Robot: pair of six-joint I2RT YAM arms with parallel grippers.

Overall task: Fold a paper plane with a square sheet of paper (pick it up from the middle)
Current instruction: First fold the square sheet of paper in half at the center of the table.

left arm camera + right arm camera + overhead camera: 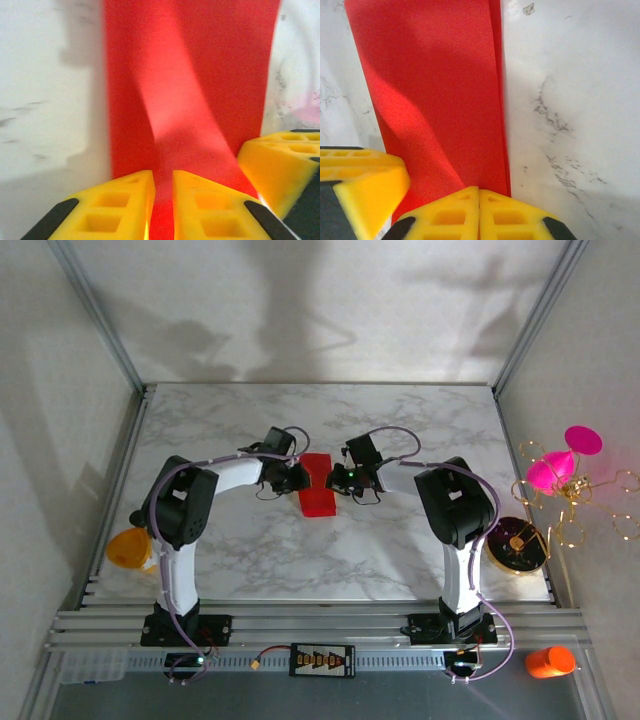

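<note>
The square sheet of paper [318, 485] is bright red and lies folded into a narrow upright rectangle in the middle of the marble table [250, 550]. My left gripper [297, 477] sits at its left edge and my right gripper [345, 480] at its right edge. In the left wrist view the yellow fingertips [137, 187] of the left gripper [163, 175] stand a narrow gap apart over the paper [200, 75], red showing between them. In the right wrist view the right gripper [479, 190] has its tips pressed together on the paper [435, 90] close to its right edge.
A magenta cone ornament with gold wire [560, 465] hangs off the table's right side, above a dark round object [517, 543]. An orange bottle [550, 661] lies at the near right. An orange-yellow object [128, 548] sits just inside the left edge. Aluminium posts frame the back corners.
</note>
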